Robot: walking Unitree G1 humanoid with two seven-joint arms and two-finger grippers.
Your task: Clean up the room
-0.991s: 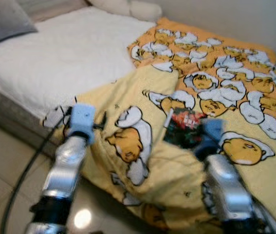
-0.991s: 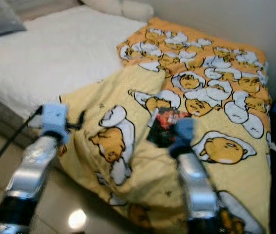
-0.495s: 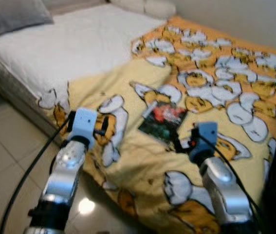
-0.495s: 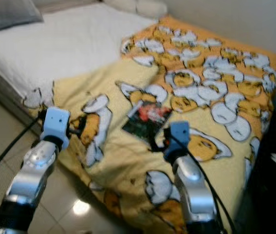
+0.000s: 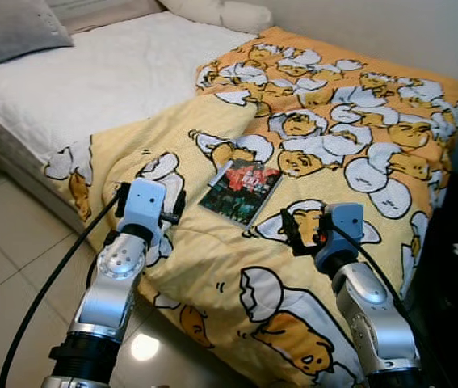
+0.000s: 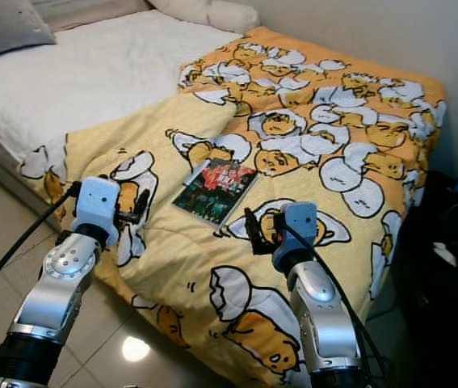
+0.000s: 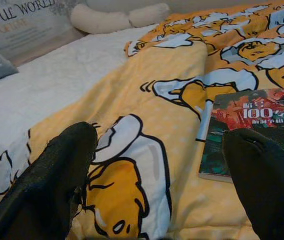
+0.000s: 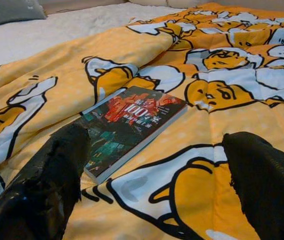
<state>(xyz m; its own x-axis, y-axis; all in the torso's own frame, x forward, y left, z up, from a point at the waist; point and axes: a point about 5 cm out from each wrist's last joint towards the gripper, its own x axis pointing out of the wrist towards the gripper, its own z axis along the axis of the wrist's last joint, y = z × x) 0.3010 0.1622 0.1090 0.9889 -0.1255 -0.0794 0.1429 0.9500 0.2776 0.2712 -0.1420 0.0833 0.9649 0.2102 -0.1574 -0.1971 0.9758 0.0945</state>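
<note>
A book [image 5: 241, 189] lies flat on the yellow blanket [image 5: 358, 145] of the bed [image 5: 107, 73]. The left pincer [image 7: 162, 175] and the right pincer [image 8: 157, 175] hover near the book, both released.

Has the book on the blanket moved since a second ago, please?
No. The book lies beside the same folded edge of the yellow blanket; only the camera shifted.

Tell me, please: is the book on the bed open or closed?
Closed. The book lies flat on the yellow blanket with its front cover up; the right wrist view shows its page edges stacked together.
</note>
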